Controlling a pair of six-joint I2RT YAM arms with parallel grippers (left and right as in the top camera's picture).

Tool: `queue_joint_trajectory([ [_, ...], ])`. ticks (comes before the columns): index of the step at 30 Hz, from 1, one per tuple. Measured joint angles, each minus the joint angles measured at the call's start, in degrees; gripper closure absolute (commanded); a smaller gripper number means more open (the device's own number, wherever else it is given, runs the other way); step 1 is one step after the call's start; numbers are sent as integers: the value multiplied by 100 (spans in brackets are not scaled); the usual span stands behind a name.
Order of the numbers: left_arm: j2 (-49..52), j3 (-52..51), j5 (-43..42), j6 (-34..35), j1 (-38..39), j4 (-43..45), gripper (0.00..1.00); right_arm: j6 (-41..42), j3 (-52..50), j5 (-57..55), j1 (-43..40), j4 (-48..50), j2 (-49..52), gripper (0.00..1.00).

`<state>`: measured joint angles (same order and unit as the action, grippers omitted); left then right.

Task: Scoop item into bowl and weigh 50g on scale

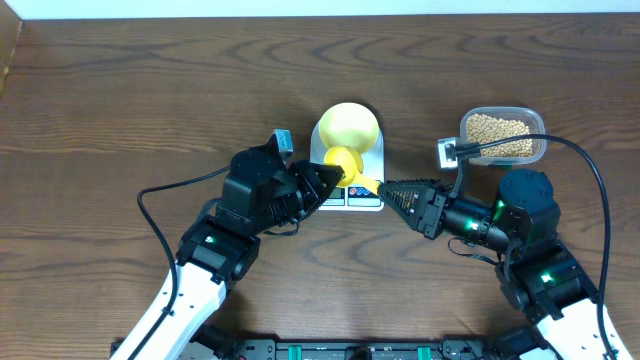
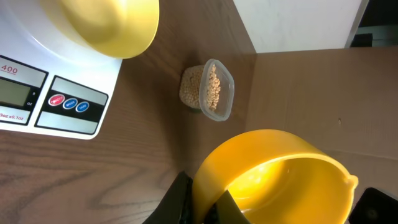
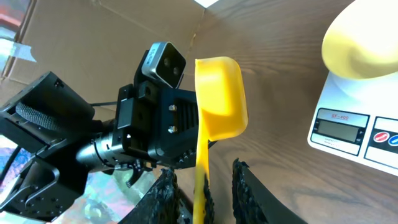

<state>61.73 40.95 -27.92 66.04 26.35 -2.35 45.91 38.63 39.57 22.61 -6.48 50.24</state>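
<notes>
The pale-yellow bowl (image 1: 347,125) stands on the white scale (image 1: 372,150), also seen in the left wrist view as bowl (image 2: 106,25) and scale (image 2: 37,99). The item, tan beans (image 1: 500,135), lies in a clear tub (image 1: 540,140) at the right. A yellow scoop (image 1: 345,162) hangs over the scale's front edge. My left gripper (image 1: 338,178) is shut on the rim of its cup (image 2: 273,174), which shows no beans inside. My right gripper (image 3: 202,167) stands open with the scoop's handle (image 3: 200,155) between its fingers, gaps on both sides.
The bean tub (image 2: 208,90) sits to the right of the scale, beyond my right wrist. A cardboard wall (image 2: 323,87) runs along the table's left edge. In the right wrist view the left arm (image 3: 143,124) sits close behind the scoop, the scale (image 3: 348,134) to its right.
</notes>
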Motion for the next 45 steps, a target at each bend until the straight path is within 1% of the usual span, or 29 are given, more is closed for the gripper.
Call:
queue_joint_trajectory([
  [5,0,0,0,2,0,0,93,35,0,-11,122,116,0,76],
  [26,0,0,0,2,0,0,93,37,0,-68,208,101,0,82],
  [30,0,0,0,2,0,0,93,37,0,-101,208,98,0,88],
  [33,0,0,-2,7,0,0,93,44,0,-109,208,92,0,89],
  [37,0,0,-2,17,0,0,93,50,0,-151,208,90,0,98],
  [40,0,0,0,17,0,2,92,33,0,-227,208,57,0,98],
  [41,0,0,0,17,0,0,92,33,0,-243,208,48,0,99],
  [42,0,0,0,17,0,0,89,33,0,-258,210,37,0,98],
  [43,0,0,2,17,0,0,78,31,0,-273,210,33,0,98],
  [45,0,0,4,24,0,2,63,22,0,-299,210,33,0,98],
])
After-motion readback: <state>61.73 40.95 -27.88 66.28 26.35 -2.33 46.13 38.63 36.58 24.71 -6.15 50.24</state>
